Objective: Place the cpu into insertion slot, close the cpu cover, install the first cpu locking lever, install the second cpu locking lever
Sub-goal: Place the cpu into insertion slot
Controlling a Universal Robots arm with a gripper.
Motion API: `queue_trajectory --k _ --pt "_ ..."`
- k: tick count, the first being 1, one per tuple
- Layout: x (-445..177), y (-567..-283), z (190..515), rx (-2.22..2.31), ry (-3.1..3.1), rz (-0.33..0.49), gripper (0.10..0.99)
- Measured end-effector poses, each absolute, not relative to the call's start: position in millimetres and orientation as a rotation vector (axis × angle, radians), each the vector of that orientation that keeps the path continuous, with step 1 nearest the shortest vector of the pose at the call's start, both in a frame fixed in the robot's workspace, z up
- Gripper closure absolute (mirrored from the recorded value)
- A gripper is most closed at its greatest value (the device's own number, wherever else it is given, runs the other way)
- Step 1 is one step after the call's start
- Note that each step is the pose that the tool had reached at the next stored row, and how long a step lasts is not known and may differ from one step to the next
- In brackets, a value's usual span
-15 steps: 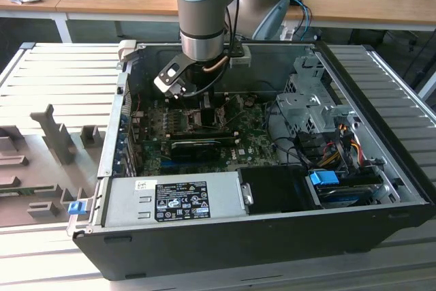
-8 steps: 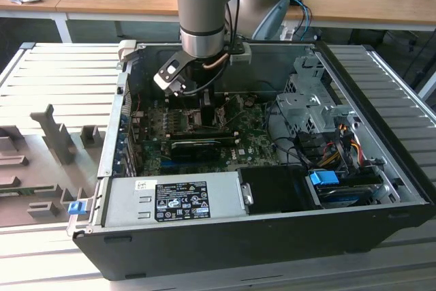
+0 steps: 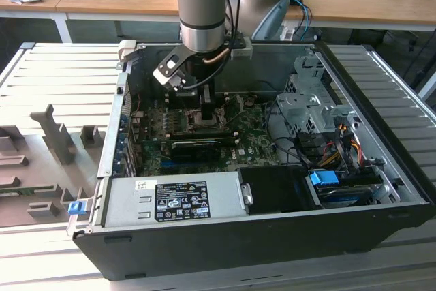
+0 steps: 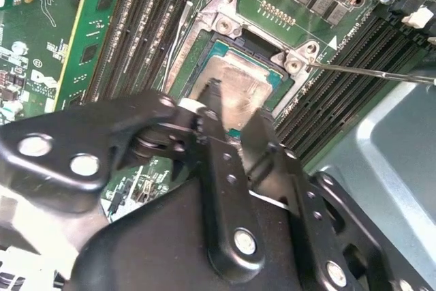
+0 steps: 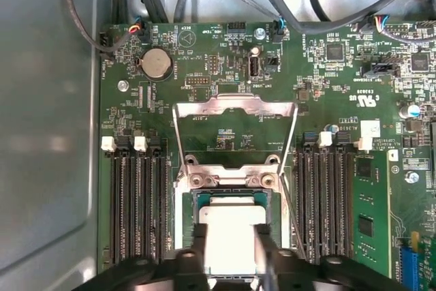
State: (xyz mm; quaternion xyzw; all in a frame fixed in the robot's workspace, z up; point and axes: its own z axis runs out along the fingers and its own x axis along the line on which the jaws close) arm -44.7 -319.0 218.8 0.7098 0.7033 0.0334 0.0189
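Two black fingers of the claw (image 4: 235,103) close in over the small square pale-silver cpu (image 5: 231,243), but it's not clamped yet! The chip sits within the frame of the square black-framed insertion slot (image 4: 253,42), with green board all around. The grey metal cpu cover (image 5: 235,103) is swung open, clear of the chip. One thin wire lever (image 4: 368,71) juts free beside the socket. In the exterior view, the arm reaches into the open black computer case (image 3: 272,250), at 12 o'clock of the long black card (image 3: 197,146).
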Motion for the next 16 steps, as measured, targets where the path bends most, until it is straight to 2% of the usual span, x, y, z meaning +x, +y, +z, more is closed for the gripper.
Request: queue_trajectory --k 1,3,4,6,16 --pt "-44.7 -319.0 219.2 2.204 2.183 0.104 0.749" --pt "-44.7 -319.0 220.1 2.203 2.183 0.103 0.871" --pt "-44.7 -319.1 220.9 2.202 2.183 0.101 0.871" --pt "-44.7 -319.0 221.9 2.202 2.182 0.1 0.98" --pt "-44.7 -319.1 226.5 2.201 2.181 0.098 0.98"
